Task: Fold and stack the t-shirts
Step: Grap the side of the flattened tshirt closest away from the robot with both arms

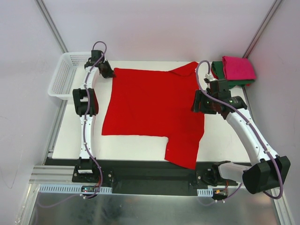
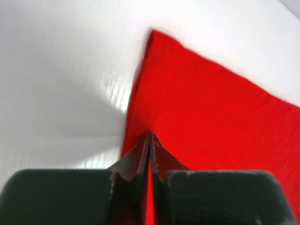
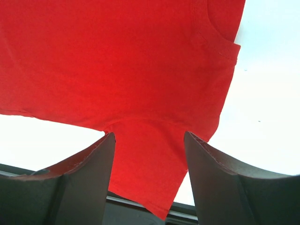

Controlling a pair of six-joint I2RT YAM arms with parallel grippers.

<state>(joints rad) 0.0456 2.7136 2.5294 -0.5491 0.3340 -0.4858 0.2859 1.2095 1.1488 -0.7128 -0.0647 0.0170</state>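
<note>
Lab test cell w/ white panel walls (image 1: pixel 154 28), alu frame rails (image 1: pixel 51 27)

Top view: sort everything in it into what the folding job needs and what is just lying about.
Job:
red t-shirt, spread flat
pink t-shirt, folded, on the green t-shirt
left gripper, shut on the red t-shirt's corner
right gripper, open

Lying about:
white mesh basket, far left
</note>
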